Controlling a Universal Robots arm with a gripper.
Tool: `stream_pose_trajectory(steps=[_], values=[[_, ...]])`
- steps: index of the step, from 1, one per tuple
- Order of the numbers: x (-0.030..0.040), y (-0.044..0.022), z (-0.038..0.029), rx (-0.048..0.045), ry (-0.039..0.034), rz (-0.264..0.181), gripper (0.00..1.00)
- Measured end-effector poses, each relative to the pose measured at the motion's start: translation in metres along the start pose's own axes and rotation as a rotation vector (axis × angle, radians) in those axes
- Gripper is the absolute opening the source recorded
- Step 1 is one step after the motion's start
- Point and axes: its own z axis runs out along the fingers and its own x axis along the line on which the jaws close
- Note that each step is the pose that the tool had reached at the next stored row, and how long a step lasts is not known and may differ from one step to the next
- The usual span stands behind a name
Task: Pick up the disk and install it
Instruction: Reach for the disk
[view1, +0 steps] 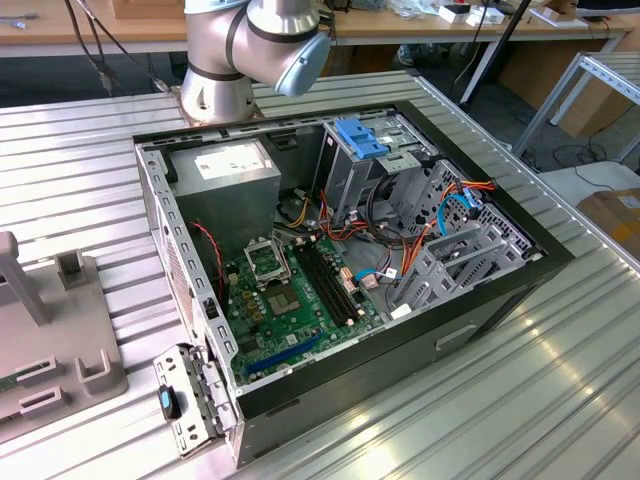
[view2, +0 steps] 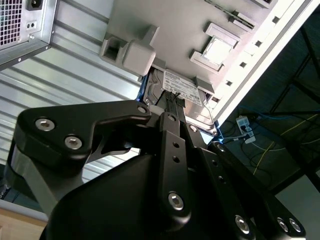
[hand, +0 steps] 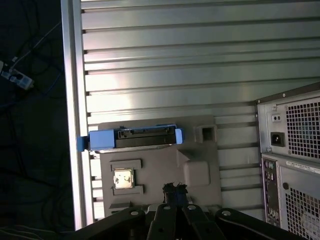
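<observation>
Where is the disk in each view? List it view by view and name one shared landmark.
First wrist view: the blue-framed disk lies along one edge of the grey fixture.
Second wrist view: the disk, label showing, at that fixture's edge.
Exterior view: the fixture sits at the exterior view's left, beside the computer case.
Shared landmark: the grey fixture.

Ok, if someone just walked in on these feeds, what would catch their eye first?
The open computer case takes up the middle of the exterior view, its green board bared, on a ribbed metal table. In the first wrist view, the disk with its bright blue edging sits in a grey tray by the table's edge, and the black gripper is close to it.
</observation>
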Motion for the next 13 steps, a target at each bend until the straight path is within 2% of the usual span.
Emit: stream_pose_trajectory(steps=[2, 6, 9, 13], values=[[0.0017, -0.0001, 0.0, 0.0, 0.0, 0.0, 0.11], [0.0159, -0.0012, 0.0004, -0.0001, -0.0001, 0.0, 0.11], [0.0224, -0.0017, 0.0003, 0.0, 0.0, 0.0, 0.11], [0.0226, -0.0017, 0.0003, 0.0, 0.0, 0.0, 0.11]])
